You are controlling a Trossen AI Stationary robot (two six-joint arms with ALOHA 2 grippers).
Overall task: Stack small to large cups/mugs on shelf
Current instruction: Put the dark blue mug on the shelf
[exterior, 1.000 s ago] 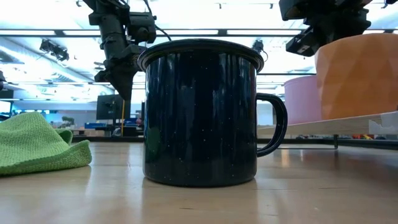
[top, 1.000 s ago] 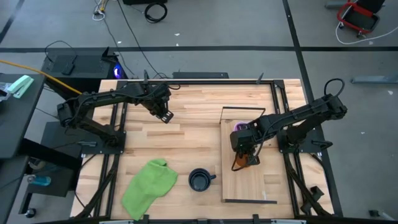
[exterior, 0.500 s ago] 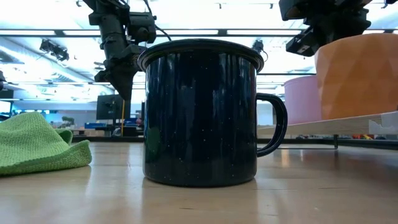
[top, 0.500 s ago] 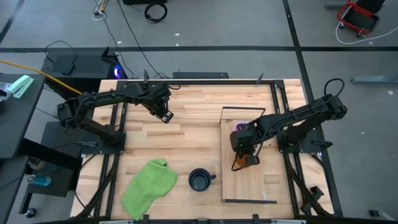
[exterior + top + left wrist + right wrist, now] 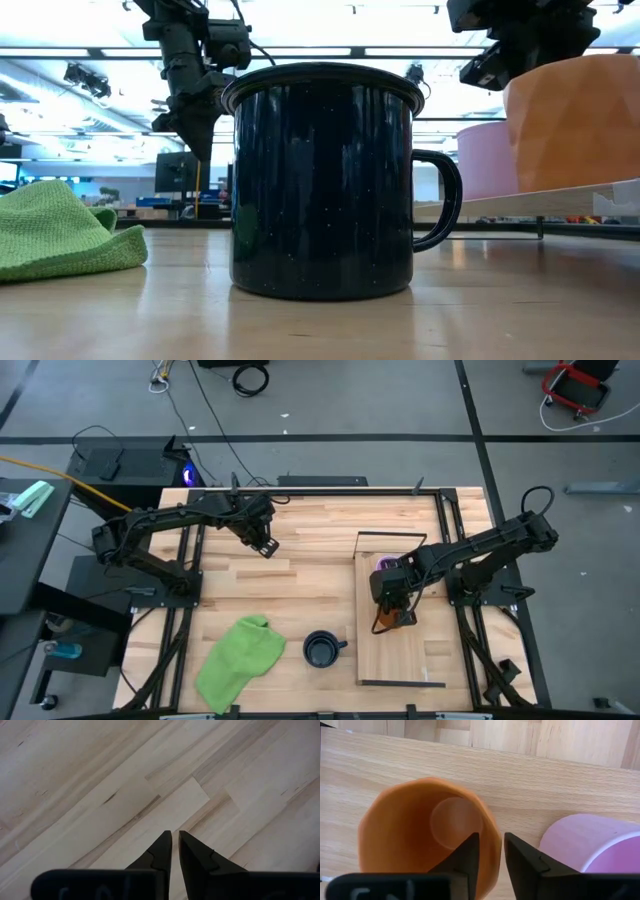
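The orange mug (image 5: 384, 624) stands on the light-wood shelf (image 5: 410, 655) at the table's right, with my right gripper (image 5: 490, 837) on its rim from above. The light purple mug (image 5: 592, 845) stands just beyond it on the same board, toward the far edge (image 5: 384, 564). The black mug (image 5: 321, 650) rests on its base on the tabletop left of the shelf, near the near edge, handle toward the right. My left gripper (image 5: 266, 546) hangs shut above bare tabletop in the far-left part (image 5: 174, 837). My right gripper loosely straddles the orange mug's wall at the rim (image 5: 494, 851), one finger (image 5: 467, 852) inside the mug and one (image 5: 520, 857) outside, on the side facing the purple mug. The fingers come from above, pointing down. The mug is upright, and its base (image 5: 570, 180) looks to rest on the shelf board.
A crumpled green cloth (image 5: 240, 658) lies on the table's near-left part, left of the black mug. Thin black wire frames stand at the shelf's far (image 5: 392, 538) and near ends. The shelf's near half is bare wood. Black rails edge the table.
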